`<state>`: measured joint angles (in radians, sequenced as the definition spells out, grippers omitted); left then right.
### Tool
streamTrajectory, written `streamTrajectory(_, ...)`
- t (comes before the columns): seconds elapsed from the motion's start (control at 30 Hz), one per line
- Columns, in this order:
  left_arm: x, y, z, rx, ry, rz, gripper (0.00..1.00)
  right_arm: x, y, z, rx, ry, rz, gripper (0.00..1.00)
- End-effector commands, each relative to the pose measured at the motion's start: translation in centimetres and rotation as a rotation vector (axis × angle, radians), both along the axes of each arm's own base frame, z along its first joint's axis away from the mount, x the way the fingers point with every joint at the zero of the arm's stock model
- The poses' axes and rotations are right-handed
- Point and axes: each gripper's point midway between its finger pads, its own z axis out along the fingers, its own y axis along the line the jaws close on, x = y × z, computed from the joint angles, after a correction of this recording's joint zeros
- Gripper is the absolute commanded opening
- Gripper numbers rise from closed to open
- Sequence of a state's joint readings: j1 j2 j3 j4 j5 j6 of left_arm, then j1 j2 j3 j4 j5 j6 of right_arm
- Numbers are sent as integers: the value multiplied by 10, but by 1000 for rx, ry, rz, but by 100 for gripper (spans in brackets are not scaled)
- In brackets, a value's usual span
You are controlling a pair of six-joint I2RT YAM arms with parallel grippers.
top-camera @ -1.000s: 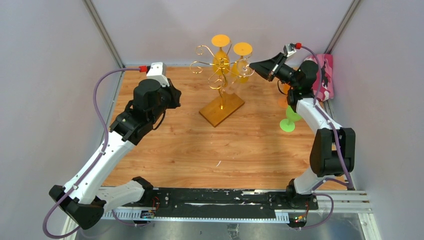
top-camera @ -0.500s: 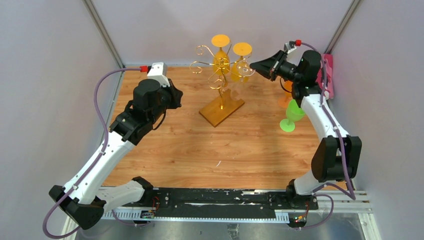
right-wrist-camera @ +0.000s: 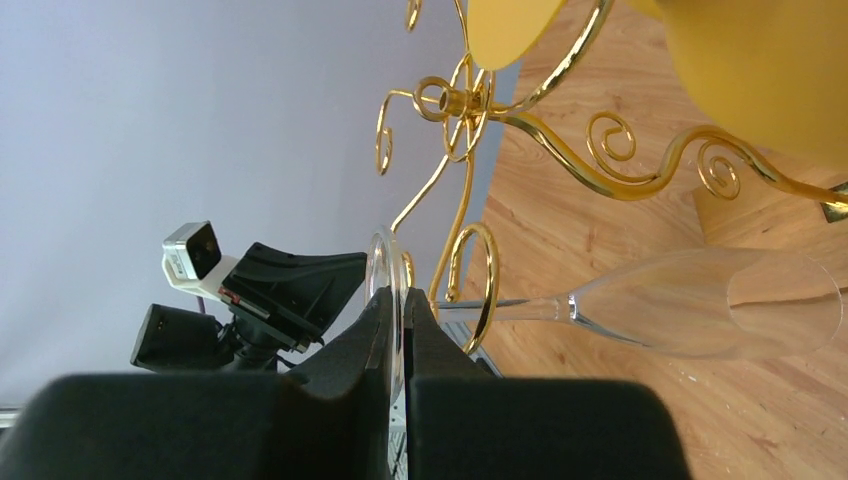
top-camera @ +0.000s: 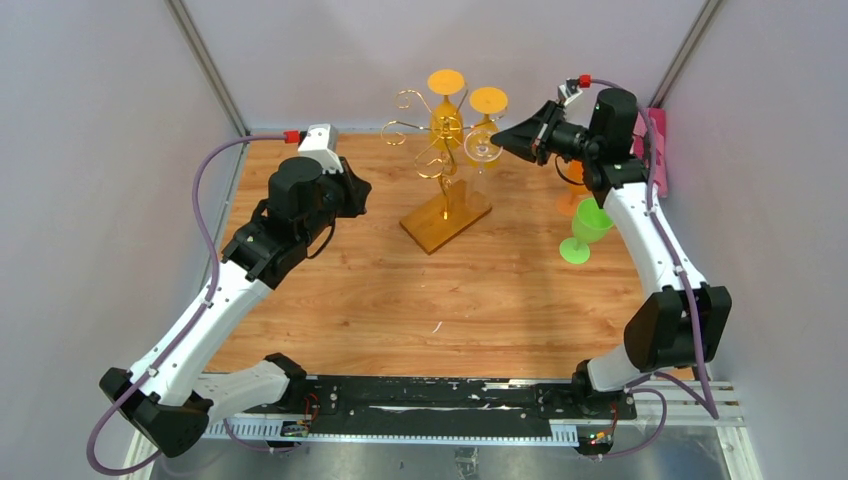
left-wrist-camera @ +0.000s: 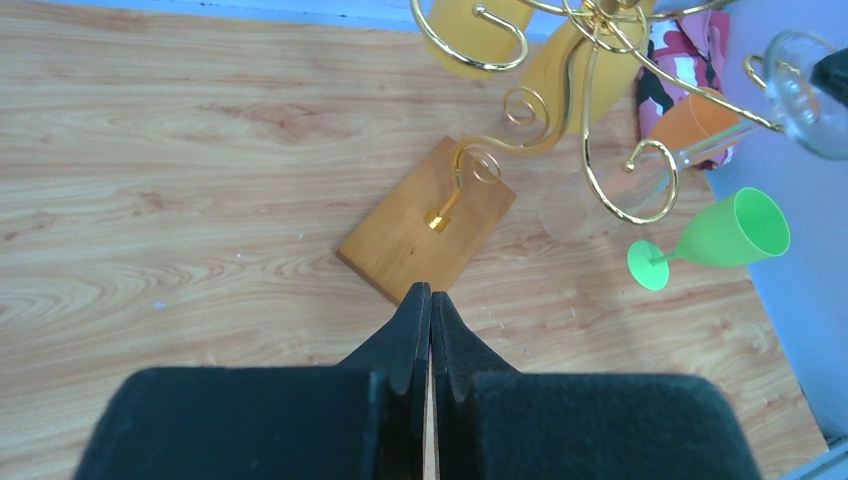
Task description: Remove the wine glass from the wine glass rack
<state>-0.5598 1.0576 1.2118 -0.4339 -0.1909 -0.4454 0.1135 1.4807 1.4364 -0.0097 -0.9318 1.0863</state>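
Observation:
The wine glass rack (top-camera: 441, 165) is gold wire with curled arms on an amber wooden base (top-camera: 445, 218). A clear wine glass (right-wrist-camera: 720, 305) hangs from it bowl down, its stem through a gold loop. My right gripper (top-camera: 512, 140) is shut on the glass's round foot (right-wrist-camera: 385, 262) from the right, shown in the right wrist view (right-wrist-camera: 402, 300). My left gripper (left-wrist-camera: 430, 295) is shut and empty, above the table just short of the rack's base (left-wrist-camera: 428, 218). It sits left of the rack in the top view (top-camera: 357, 190).
Two yellow glasses (top-camera: 441, 100) (top-camera: 487, 110) also hang on the rack. A green glass (top-camera: 583, 232) stands on the table under the right arm, an orange glass (left-wrist-camera: 690, 125) behind it. A pink patterned object (top-camera: 655, 150) leans on the right wall.
The right arm has turned its wrist a little. Its fingertips have stayed at about the same height with the glass's foot. The rack has shifted slightly. The left arm has barely moved.

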Motion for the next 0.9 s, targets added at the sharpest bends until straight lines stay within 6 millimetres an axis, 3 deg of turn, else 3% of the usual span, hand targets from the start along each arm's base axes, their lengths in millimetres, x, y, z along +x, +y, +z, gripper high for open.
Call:
streamTrajectory(0.0,-1,0,3,-12,-19,0,1,-13,21,-13,-15,31,79,0)
streamTrajectory(0.47,-5,4,2,-10,-23,4,1,18,21,-6,-14,-22,-5,0)
streamTrajectory(0.87,-7,4,3,-9,-27,0,0,17,-6,14,-29,-96,-97,0)
